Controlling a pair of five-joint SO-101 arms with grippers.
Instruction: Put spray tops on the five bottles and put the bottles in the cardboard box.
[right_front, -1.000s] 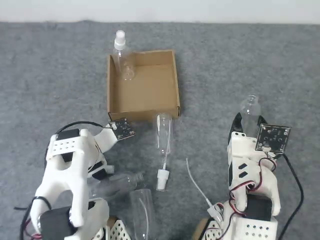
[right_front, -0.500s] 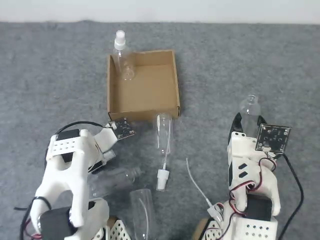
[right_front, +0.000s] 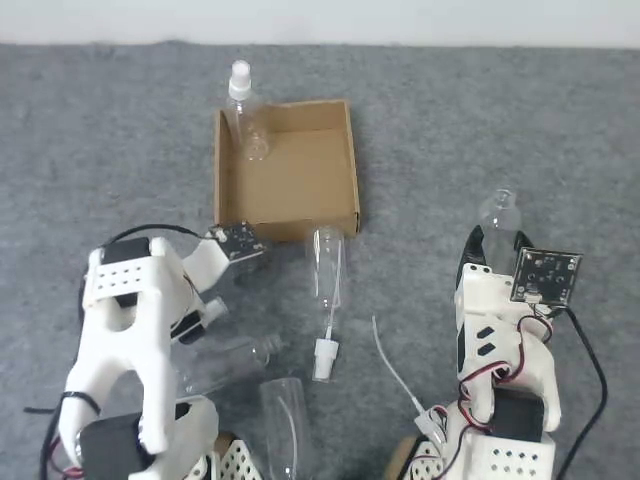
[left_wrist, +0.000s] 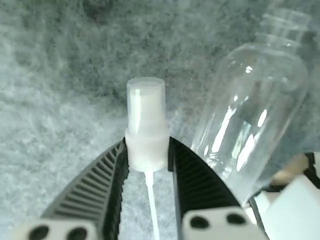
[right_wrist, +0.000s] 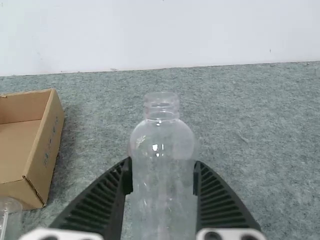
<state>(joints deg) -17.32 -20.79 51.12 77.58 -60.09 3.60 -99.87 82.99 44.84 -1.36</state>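
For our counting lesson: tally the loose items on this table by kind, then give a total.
Clear bottles: 5
Spray tops: 4
Cardboard box: 1
Total: 10

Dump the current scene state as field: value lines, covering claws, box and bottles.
left claw: shut on spray top
right claw: shut on uncapped bottle
cardboard box: capped bottle at its far-left corner
lying uncapped on carpet: front bottle, left bottle, near bottle
capped count: one of five
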